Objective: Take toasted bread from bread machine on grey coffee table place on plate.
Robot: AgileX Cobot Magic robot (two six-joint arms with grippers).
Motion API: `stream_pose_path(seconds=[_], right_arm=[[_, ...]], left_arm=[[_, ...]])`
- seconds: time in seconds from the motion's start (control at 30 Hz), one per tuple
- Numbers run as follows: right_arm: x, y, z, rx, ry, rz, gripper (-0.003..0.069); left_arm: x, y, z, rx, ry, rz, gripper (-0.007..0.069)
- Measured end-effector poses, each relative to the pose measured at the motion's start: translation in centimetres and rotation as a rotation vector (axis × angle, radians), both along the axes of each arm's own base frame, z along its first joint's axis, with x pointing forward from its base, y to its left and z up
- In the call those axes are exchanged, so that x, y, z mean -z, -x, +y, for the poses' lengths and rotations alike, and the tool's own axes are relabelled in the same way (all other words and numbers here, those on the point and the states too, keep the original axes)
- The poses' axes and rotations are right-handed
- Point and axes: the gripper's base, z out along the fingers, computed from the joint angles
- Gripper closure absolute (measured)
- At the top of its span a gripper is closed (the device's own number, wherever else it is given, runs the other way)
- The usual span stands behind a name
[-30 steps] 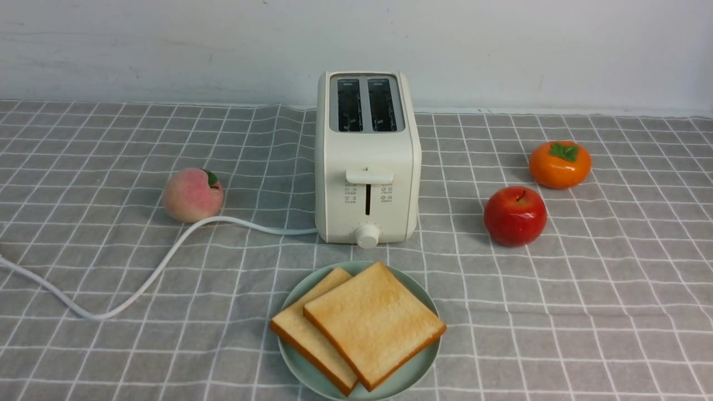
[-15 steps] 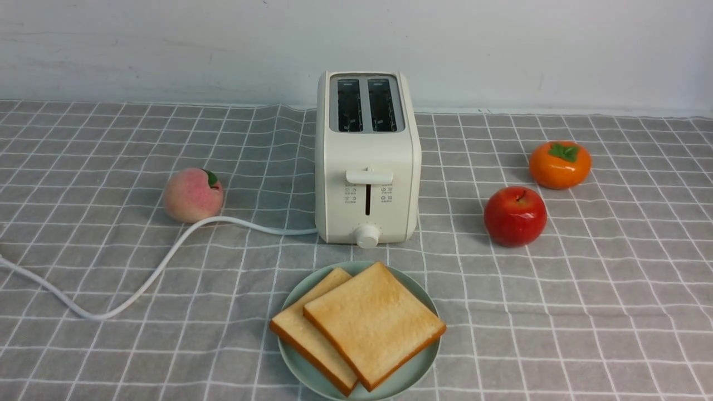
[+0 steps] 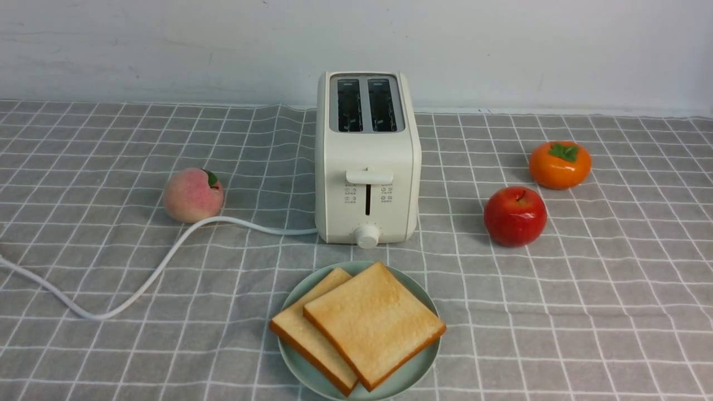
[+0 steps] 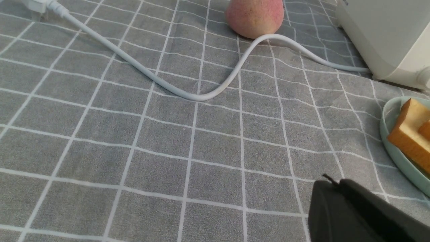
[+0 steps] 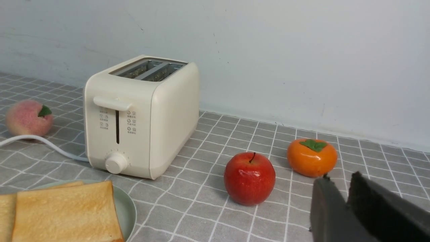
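Two toast slices (image 3: 372, 324) overlap on the mint plate (image 3: 419, 372), before the empty-slotted toaster (image 3: 367, 161) | peach (image 3: 193, 195) touches cord (image 3: 167, 259) left; apple (image 3: 514, 215), persimmon (image 3: 559, 164) right | grey surface (image 3: 585, 312) | left pincer (image 4: 336, 183): fingers nearly together, right pincer (image 5: 339, 188): part open.

Plate (image 3: 415, 370) near rim cut off in front view; toaster (image 3: 367, 167) icons too small to read
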Motion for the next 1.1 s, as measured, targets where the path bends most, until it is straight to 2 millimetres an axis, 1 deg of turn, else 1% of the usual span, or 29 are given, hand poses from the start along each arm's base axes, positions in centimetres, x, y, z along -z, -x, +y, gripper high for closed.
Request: stream_pose_path(seconds=[0.2,0.27,0.3,0.37,0.5,0.8,0.93,1.07,1.1], right_arm=[[-0.3,0.1,0.2,-0.020,-0.002,-0.035,0.0543],[-0.6,0.1,0.3,-0.040,-0.051,-0.052,0.0540],[-0.9,0.2,0.5,-0.063,-0.138,-0.064,0.0537],[-1.3,0.3,0.5,-0.085,-0.252,-0.075,0.0534],[-1.6,0.3,0.4,-0.088,-0.353,-0.076,0.0530],[-1.4,0.3,0.4,-0.078,-0.359,-0.059,0.0520],[-0.7,0.3,0.3,-0.061,-0.339,0.013,0.0515],[0.3,0.5,0.0,0.000,-0.301,0.104,0.0510],[1.1,0.5,-0.3,0.058,-0.283,0.180,0.0507]], left_arm=[[0.0,0.0,0.0,0.000,-0.001,0.000,0.0607],[0.0,0.0,0.0,0.000,-0.001,0.000,0.0607],[0.0,0.0,0.0,0.000,-0.001,0.000,0.0606],[0.0,0.0,0.0,0.000,-0.001,0.000,0.0605],[0.0,0.0,0.0,0.000,-0.001,0.000,0.0605],[0.0,0.0,0.0,0.000,-0.001,0.000,0.0596],[0.0,0.0,0.0,0.000,-0.001,0.000,0.0596],[0.0,0.0,0.0,0.000,-0.001,0.000,0.0596],[0.0,0.0,0.0,0.000,-0.001,0.000,0.0594]])
